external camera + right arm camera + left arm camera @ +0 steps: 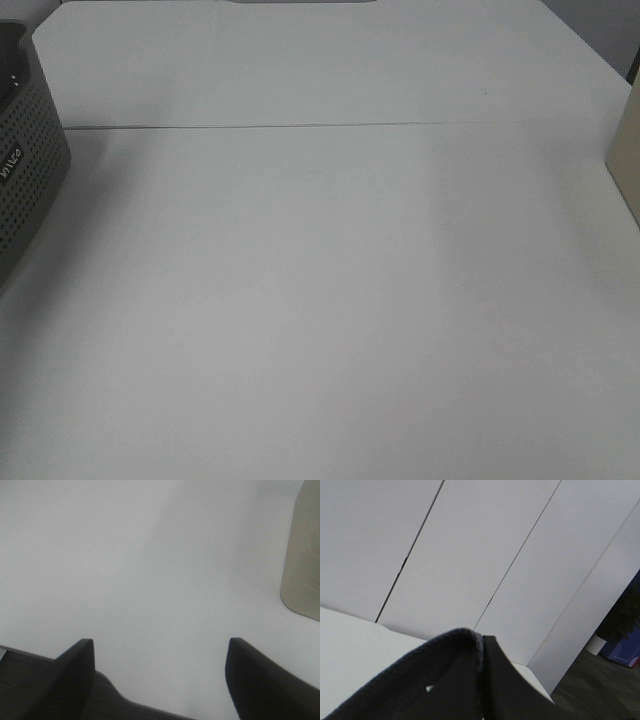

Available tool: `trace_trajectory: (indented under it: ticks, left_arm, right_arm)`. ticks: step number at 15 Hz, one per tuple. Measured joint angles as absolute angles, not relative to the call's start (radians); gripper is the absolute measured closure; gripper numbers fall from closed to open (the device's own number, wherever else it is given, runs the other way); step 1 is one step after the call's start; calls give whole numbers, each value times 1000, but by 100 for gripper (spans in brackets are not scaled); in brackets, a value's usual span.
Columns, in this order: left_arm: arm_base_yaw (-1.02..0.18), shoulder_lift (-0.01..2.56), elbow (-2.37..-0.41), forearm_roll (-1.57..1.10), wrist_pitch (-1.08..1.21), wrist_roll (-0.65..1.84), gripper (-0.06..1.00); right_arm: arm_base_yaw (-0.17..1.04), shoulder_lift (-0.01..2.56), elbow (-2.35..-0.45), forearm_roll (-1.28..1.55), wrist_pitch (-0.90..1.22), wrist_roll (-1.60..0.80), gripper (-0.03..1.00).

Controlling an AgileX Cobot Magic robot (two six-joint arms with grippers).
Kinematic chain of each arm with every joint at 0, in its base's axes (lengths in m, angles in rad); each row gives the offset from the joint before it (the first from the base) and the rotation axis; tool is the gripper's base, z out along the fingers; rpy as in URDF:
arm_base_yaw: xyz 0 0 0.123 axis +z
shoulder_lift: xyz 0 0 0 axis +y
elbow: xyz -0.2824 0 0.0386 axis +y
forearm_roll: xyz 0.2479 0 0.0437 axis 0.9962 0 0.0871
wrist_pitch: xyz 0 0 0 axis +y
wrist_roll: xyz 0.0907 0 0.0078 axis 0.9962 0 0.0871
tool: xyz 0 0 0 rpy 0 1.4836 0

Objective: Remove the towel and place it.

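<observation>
The dark navy towel point(455, 680) fills the lower part of the left wrist view. It is bunched into a raised fold with its hemmed edge point(480, 655) showing, and it is held up off the white table point(355, 650). It partly hides the left gripper's fingers. Neither the towel nor the left gripper shows in the exterior high view. The grey perforated basket point(25, 150) stands at the table's far left edge. My right gripper point(160, 680) is open and empty, its two dark fingers point(75, 665) spread wide well above table height.
A beige object point(625, 150) stands at the table's right edge and also shows in the right wrist view point(302, 555). A thin seam point(300, 127) runs across the white table. Wall panels point(470, 555) stand behind the table.
</observation>
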State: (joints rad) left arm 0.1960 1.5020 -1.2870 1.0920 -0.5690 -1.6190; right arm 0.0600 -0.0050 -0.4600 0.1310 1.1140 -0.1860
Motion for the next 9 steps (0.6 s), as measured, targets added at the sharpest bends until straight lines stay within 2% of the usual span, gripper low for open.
trace_trajectory:
  ticks: [9]
  left_arm:
    - [155,1494,-1415,1097,-694,-1616,94]
  right_arm:
    - [60,-5,-460,131,1114,-186,26]
